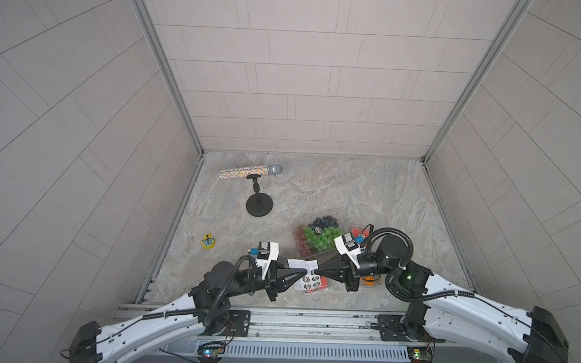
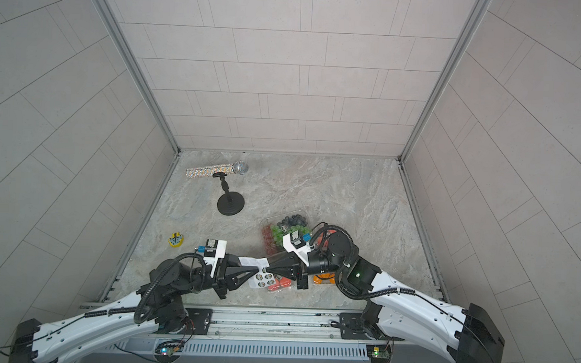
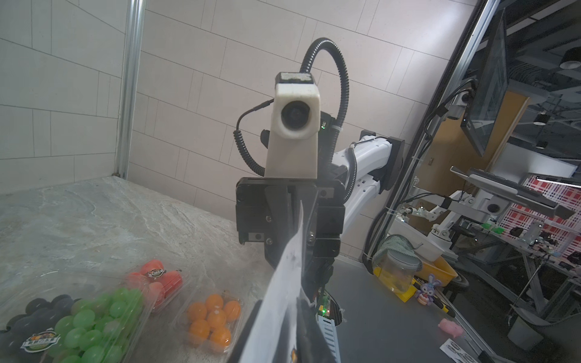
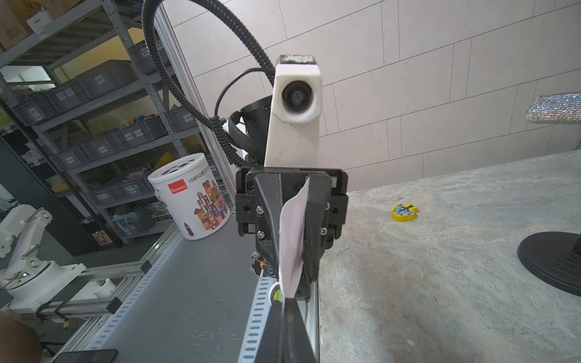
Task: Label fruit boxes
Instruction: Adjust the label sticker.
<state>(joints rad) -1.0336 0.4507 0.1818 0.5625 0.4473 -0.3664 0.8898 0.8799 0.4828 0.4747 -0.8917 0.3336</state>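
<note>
Both top views: the right hand (image 1: 316,273) is clamped on the white sticker sheet (image 1: 300,264). The left hand (image 1: 304,274), facing it, has narrow jaws around the same sheet, but a firm grip cannot be told. The fruit boxes (image 1: 317,237) lie on the surface (image 1: 349,191) at lower centre-right, behind and beneath both hands.

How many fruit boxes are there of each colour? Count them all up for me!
Red fruit boxes: 2, one in plain sight, another partly covered by the sticker sheet in a top view
Orange fruit box: 1
Green and dark blue fruit box: 1
Total: 4
</note>
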